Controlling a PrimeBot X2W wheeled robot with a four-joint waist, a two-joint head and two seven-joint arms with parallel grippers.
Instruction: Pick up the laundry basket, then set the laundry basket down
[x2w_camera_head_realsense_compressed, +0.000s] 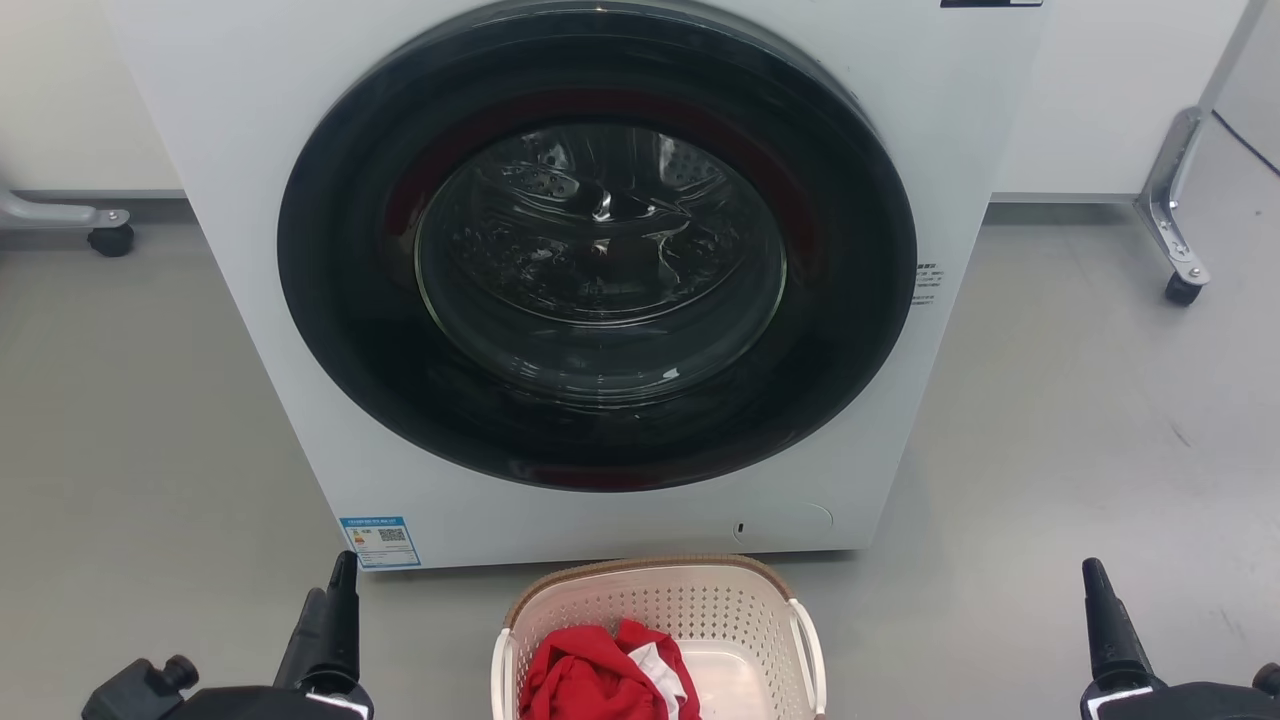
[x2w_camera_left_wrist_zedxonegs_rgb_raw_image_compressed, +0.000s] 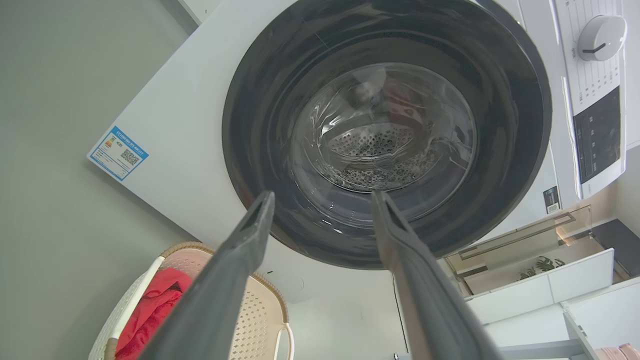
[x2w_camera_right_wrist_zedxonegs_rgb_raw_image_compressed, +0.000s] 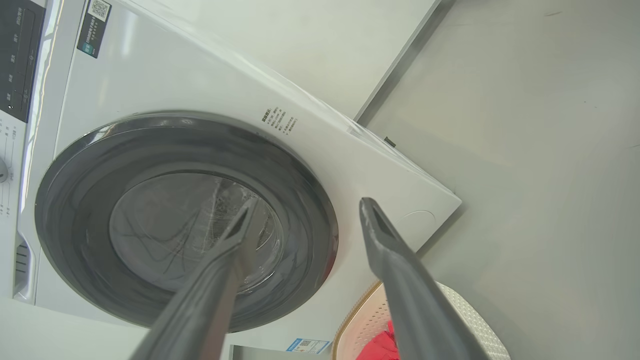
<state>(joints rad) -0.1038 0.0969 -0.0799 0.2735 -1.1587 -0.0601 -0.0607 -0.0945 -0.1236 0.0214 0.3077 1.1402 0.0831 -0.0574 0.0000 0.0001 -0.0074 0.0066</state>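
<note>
Claws stand ready on both sides of the work, and neither holds anything. The left claw (x2w_camera_left_wrist_zedxonegs_rgb_raw_image_compressed: 324, 197) has its two fingers spread, with only air between them, and the right claw (x2w_camera_right_wrist_zedxonegs_rgb_raw_image_compressed: 307, 202) is spread about as far. In the head view they sit low at the two corners, fingers pointing toward the machine, each well apart from the laundry basket (x2w_camera_head_realsense_compressed: 700, 610) that stands between them. I judge this wide stance is chosen because the basket has one white handle (x2w_camera_head_realsense_compressed: 808, 640) on each side, so each arm can come inward to its own handle.

The basket rests upright on the floor (x2w_camera_head_realsense_compressed: 1050, 450), just in front of the washing machine (x2w_camera_head_realsense_compressed: 250, 150) and below its round door (x2w_camera_head_realsense_compressed: 600, 250), which is closed. This place probably makes loading easy. A red garment (x2w_camera_head_realsense_compressed: 590, 680) lies crumpled inside, toward the robot's left, so the load may be a little uneven when lifted.

The pick-up is not yet begun. The next move needs both claws lower and closer, closing on the handles evenly so the basket does not tilt.
</note>
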